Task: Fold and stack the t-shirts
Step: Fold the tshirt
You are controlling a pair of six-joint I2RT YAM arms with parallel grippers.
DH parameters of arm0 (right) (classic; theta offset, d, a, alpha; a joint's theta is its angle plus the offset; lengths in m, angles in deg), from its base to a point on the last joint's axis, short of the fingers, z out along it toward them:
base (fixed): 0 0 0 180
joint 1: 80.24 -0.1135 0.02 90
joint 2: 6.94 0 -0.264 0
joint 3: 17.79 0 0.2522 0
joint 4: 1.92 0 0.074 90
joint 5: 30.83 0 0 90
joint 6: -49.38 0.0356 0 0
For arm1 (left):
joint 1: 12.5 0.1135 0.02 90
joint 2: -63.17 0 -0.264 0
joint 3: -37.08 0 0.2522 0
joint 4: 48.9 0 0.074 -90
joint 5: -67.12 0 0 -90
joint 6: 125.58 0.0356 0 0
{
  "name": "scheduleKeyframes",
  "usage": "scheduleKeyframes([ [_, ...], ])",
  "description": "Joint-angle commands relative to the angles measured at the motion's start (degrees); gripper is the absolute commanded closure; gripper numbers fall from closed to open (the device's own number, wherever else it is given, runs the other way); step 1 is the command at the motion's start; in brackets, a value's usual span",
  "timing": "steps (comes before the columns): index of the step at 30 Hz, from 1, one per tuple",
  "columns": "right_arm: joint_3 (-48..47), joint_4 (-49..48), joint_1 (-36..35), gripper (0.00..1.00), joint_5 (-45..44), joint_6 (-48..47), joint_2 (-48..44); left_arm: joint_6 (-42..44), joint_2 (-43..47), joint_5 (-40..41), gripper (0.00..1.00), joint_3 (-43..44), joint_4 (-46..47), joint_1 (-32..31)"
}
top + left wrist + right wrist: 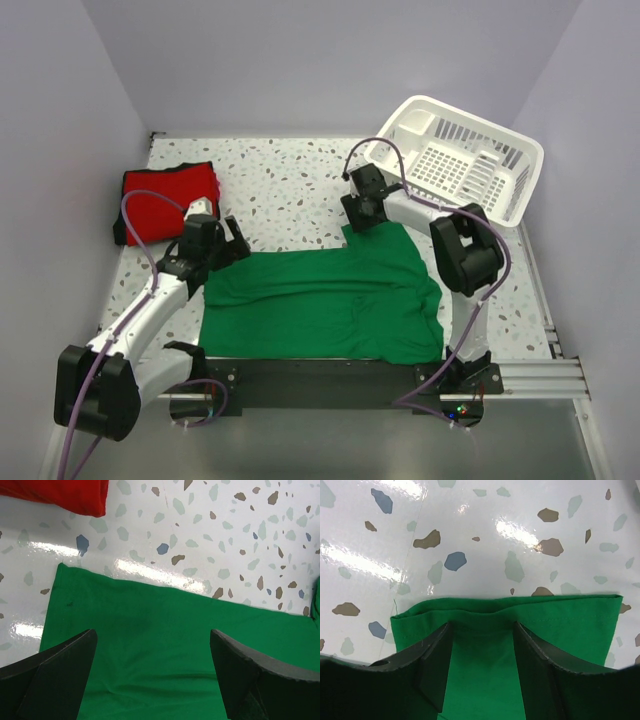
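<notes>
Top external view: a speckled table (290, 180) between grey walls. The green t-shirt (320, 300) lies spread along the near edge. The left gripper (232, 247) hangs over its far left corner, fingers wide apart. The right gripper (365, 218) is low at its far hem, fingers apart. The red t-shirt (168, 200) lies folded at the far left, and a basket (460, 160) sits at the far right corner.

Green t-shirt (320, 300): bright, even green, no print; hem stitching in the same green; folds read slightly darker. Red t-shirt (168, 192): plain bright red, near-black shadow along its folded edges. Table (290, 180): glossy white, terrazzo speckle of grey-green, brown and blue chips; white glare patches. Basket (470, 160): white throughout; slatted walls, grid of holes in the base. Left gripper (152, 645) and right gripper (482, 630): matt black; arms (150, 315) white with black joints; cables (124, 215) purple; walls (300, 60) pale lilac-grey.
</notes>
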Motion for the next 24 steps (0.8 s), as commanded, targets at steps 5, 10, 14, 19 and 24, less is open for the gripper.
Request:
scheduleKeyframes([
  [5,-2.6,0.4,0.2,0.49,-0.4,1.4,3.0,1.9,0.5,2.2,0.0,0.0,1.4,-0.1],
  [10,-2.4,1.3,0.2,0.69,-0.6,1.9,3.2,2.3,-3.4,6.1,0.01,1.7,-0.3,-0.1],
  [14,-1.2,2.6,0.2,0.8,-3.9,2.6,1.5,2.6,-7.9,9.2,0.03,3.6,0.2,0.9],
  [19,1.3,3.3,0.3,0.92,-6.2,3.2,-1.6,3.4,-10.9,10.8,0.15,3.7,3.9,4.7],
  [24,2.7,3.7,0.3,0.92,-6.3,4.1,-2.9,5.0,-14.7,10.0,0.29,3.1,8.8,7.9],
])
